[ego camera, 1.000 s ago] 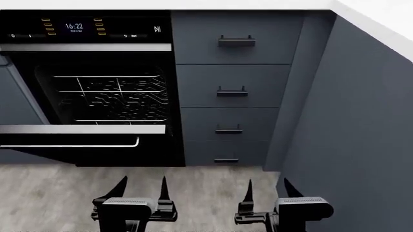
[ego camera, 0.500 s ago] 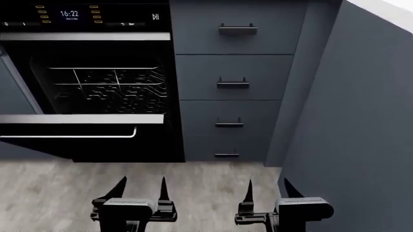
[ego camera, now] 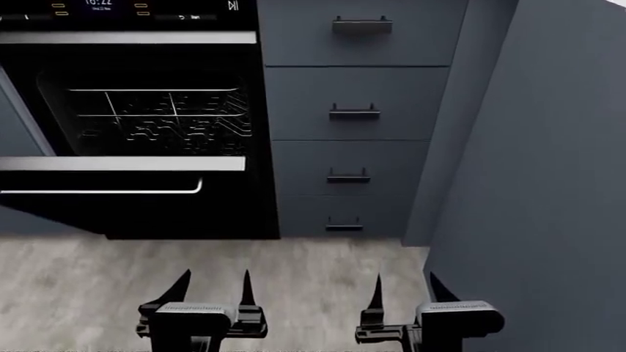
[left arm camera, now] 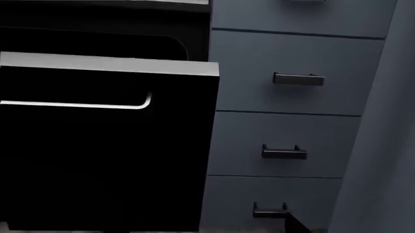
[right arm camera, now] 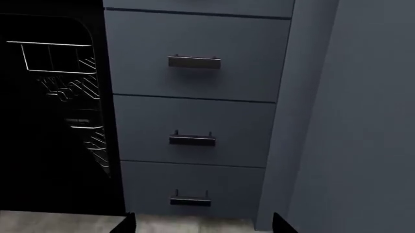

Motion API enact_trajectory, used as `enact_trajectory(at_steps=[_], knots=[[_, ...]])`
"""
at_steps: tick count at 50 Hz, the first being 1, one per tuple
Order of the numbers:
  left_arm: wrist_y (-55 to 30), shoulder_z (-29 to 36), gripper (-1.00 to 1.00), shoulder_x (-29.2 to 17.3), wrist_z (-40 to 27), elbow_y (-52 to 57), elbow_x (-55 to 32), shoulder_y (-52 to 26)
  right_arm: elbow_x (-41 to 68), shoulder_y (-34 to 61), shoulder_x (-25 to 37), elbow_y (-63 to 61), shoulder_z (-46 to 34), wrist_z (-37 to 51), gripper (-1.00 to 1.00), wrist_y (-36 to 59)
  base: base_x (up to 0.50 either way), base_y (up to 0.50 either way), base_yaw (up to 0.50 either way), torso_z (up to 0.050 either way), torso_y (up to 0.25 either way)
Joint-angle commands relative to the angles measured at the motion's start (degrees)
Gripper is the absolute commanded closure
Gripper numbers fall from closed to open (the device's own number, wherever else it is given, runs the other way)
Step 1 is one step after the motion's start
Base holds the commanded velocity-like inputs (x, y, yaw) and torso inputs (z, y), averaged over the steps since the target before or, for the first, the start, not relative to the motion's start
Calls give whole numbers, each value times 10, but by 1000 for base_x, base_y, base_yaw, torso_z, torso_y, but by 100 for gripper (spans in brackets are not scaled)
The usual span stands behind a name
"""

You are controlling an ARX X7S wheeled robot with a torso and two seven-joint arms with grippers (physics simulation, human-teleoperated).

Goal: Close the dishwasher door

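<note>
While the dishwasher door [ego camera: 122, 198] hangs open, folded down and out toward the robot, both of the ARX X7S's grippers wait low over the pale wood-look floor [ego camera: 88, 279], well short of the appliance. Seen from the head camera, the left gripper [ego camera: 214, 282] and the right gripper [ego camera: 403, 284] each hold their dark pointed fingers spread apart, with nothing between them and nothing touched. The glossy black door panel carries a long thin silver bar handle [ego camera: 102, 191] below a silver-grey edge strip [ego camera: 122, 164]; the left wrist camera shows the same panel [left arm camera: 107, 155] filling much of its frame, the handle's end curving into the surface. Behind the door, the dishwasher [ego camera: 132, 110] stands open to view, its wire racks [ego camera: 161, 117] visible in the dark cavity and its black control strip [ego camera: 127, 7] cut off at the upper edge of the head view. Just to the robot's right of the appliance rises a stack of matte grey-blue drawers [ego camera: 357, 110] with short black handles, which the right wrist camera sees head-on [right arm camera: 194, 131]. A tall grey-blue cabinet side [ego camera: 547, 183] closes off the corner on the robot's right.
</note>
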Motion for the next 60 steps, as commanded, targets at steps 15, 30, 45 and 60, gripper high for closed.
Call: enact_trajectory(at_steps=[15, 30, 45, 60], knots=[[10, 8, -100, -5, -11, -16, 4, -3, 7, 5, 4, 10, -12, 2, -100, 6, 0, 0, 0, -50, 0], [11, 15, -100, -8, -14, -21, 4, -6, 10, 7, 7, 16, -16, 6, -100, 5, 0, 0, 0, -50, 0], [18, 19, -100, -11, -17, -25, 1, -6, 15, 7, 10, 12, -18, 11, -100, 5, 0, 0, 0, -50, 0], [21, 23, -100, -15, -18, -21, -4, -4, 17, 9, 12, 13, -23, 14, -100, 5, 0, 0, 0, -50, 0]])
